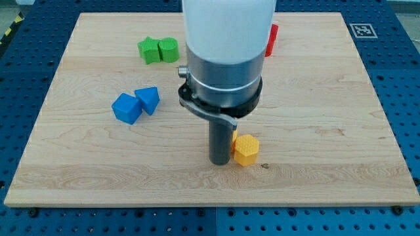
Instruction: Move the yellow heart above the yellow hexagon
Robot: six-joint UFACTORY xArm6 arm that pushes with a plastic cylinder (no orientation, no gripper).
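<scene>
The yellow hexagon [247,150] lies on the wooden board [328,98], below the view's centre. My tip [220,161] rests on the board just left of the hexagon, very close to it or touching it. A small sliver of another yellow block [234,136] shows between the rod and the hexagon's upper left edge. Its shape is hidden by the rod, so I cannot tell if it is the yellow heart. The arm's wide body covers the upper middle of the board.
Two green blocks [149,50] [168,49] sit side by side at the upper left. Two blue blocks, a cube [126,108] and a wedge-like one [147,99], touch at the left. A red block [271,39] shows partly behind the arm at the top.
</scene>
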